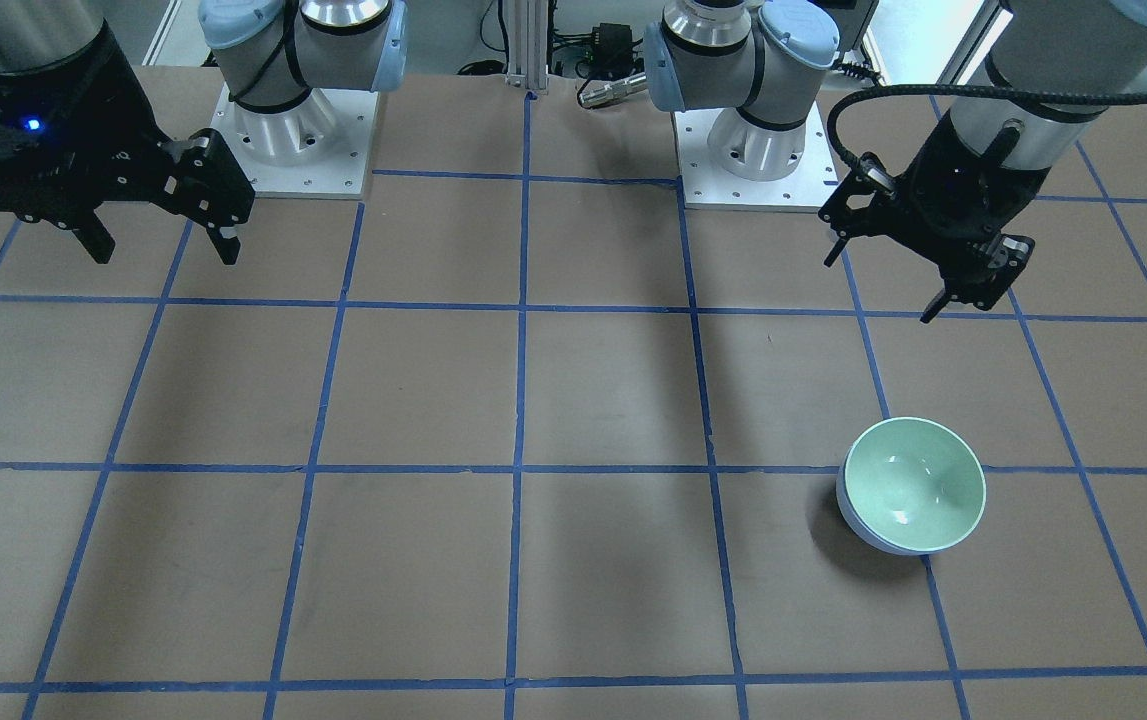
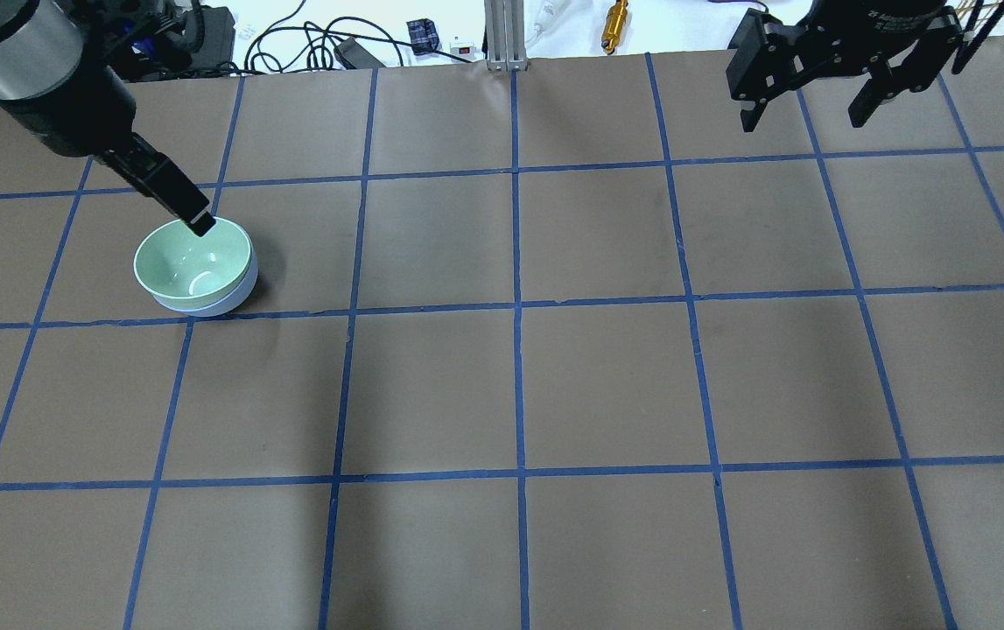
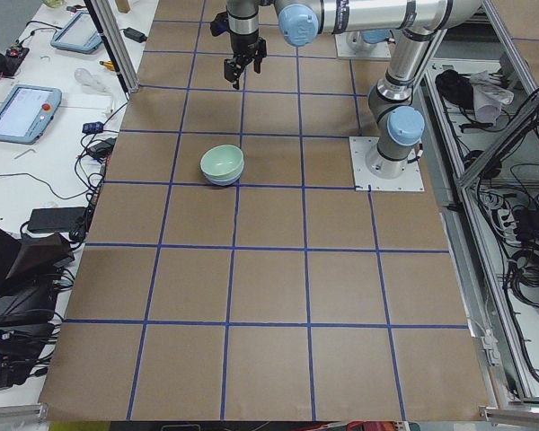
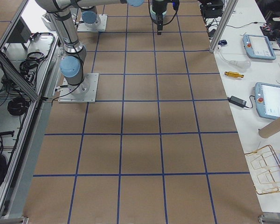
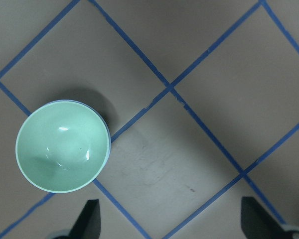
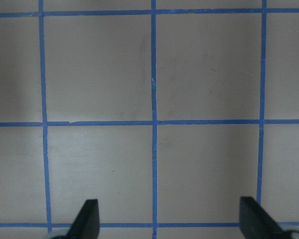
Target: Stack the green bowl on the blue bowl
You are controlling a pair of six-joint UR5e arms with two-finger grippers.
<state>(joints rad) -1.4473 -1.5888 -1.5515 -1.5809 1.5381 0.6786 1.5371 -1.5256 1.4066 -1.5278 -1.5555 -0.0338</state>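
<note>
Toward the operators' side of the brown table (image 1: 613,580), on the robot's left, the green bowl (image 1: 913,485) sits upright, nested inside the blue bowl (image 1: 858,528). Only a strip of the blue bowl's lavender wall shows beneath the green rim. Farther back, toward the robot, the left gripper (image 1: 881,288) hangs above the table, jaws spread and empty, clear of both bowls. Well apart on the right side, the right gripper (image 1: 166,255) hovers, jaws likewise parted, holding nothing.
</note>
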